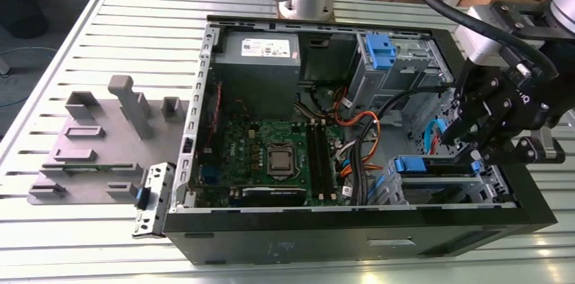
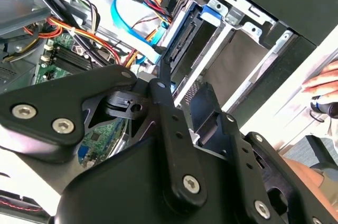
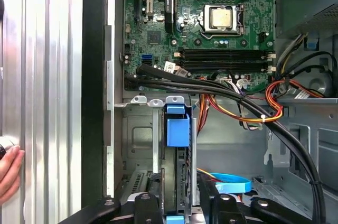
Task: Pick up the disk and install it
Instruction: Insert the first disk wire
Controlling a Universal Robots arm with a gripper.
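Note:
The disk (image 3: 177, 129) stands on edge in the drive bay at the case's front corner, on the exterior view's right. Its blue end tab (image 1: 411, 164) points toward the motherboard. In the second wrist view the disk's blue rail (image 2: 193, 28) runs along the bay's metal wall. My gripper (image 3: 178, 184) reaches down into the case (image 1: 359, 227) with one black finger on each flat side of the disk, open around its end away from the tab. The gripper (image 1: 469, 153) hangs over the bay. The disk's label is hidden.
Thick black cables (image 3: 222, 92) and orange-red wires (image 3: 274, 102) cross just beside the bay, over the motherboard (image 1: 269, 156). A blue flat cable (image 2: 124, 23) loops nearby. A taller blue-tabbed cage (image 1: 382, 48) and power-supply box (image 1: 260, 55) sit at the back. A person's hand (image 3: 8, 174) rests outside the case.

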